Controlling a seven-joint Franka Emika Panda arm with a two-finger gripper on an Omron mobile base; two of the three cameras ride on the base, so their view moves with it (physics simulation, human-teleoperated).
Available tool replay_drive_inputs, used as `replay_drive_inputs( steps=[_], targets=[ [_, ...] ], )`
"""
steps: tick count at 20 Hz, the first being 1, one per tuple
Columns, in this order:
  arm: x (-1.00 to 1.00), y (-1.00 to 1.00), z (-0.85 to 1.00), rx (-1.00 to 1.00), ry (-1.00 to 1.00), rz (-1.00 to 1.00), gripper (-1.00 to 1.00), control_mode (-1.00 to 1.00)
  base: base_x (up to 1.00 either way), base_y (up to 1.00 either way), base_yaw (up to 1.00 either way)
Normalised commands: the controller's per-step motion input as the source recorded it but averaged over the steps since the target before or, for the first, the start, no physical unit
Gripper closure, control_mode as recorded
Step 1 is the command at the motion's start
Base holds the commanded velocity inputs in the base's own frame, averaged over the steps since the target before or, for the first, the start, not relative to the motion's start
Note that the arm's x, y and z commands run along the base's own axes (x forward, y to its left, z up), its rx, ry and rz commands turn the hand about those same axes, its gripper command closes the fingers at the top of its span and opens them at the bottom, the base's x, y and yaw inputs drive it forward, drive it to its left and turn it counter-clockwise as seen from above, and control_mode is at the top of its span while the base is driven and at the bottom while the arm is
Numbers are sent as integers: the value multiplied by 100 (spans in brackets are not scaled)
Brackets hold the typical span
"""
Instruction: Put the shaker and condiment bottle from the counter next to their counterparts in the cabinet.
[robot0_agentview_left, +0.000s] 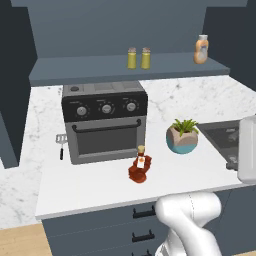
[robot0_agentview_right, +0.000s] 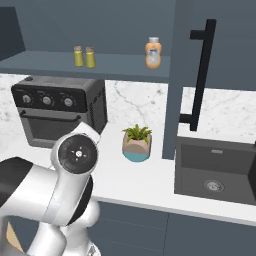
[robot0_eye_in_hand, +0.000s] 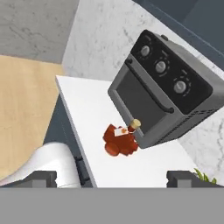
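Note:
The dark red-brown condiment bottle (robot0_agentview_left: 140, 165) stands on the white marble counter (robot0_agentview_left: 90, 187), just in front of the toaster oven's right corner. It also shows in the hand view, condiment bottle (robot0_eye_in_hand: 120, 140). Two yellow-green shakers (robot0_agentview_left: 131, 59) (robot0_agentview_left: 145, 58) stand side by side on the cabinet shelf (robot0_agentview_left: 80, 69); their caps are too small to tell apart. The orange bottle (robot0_agentview_left: 201, 50) is farther right on that shelf. My gripper (robot0_eye_in_hand: 111, 178) is open, well above and off to the side of the condiment bottle, with nothing between its fingers.
A black toaster oven (robot0_agentview_left: 105, 121) sits at the back of the counter, with a small spatula (robot0_agentview_left: 61, 145) on its left. A potted plant (robot0_agentview_left: 182, 136) stands to the right, and beyond it a dark sink (robot0_agentview_right: 215, 172). An open cabinet door with a black handle (robot0_agentview_right: 201, 75) hangs above the sink.

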Motion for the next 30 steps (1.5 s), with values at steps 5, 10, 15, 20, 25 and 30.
replay_drive_inputs(
  steps=[5,10,15,20,25,30],
  targets=[
    [10,18,-69,-9,-20,11,-100,-100,0,0,0],
    [15,26,-55,-3,-19,5,-100,-100,0,0,0],
    [23,37,-32,0,-2,0,-100,-100,0,0,0],
    [4,29,-26,0,0,0,-100,-100,0,0,0],
    [0,4,-4,2,6,0,-100,-100,0,0,0],
    [0,1,-1,3,3,0,-100,-100,0,0,0]
  ],
)
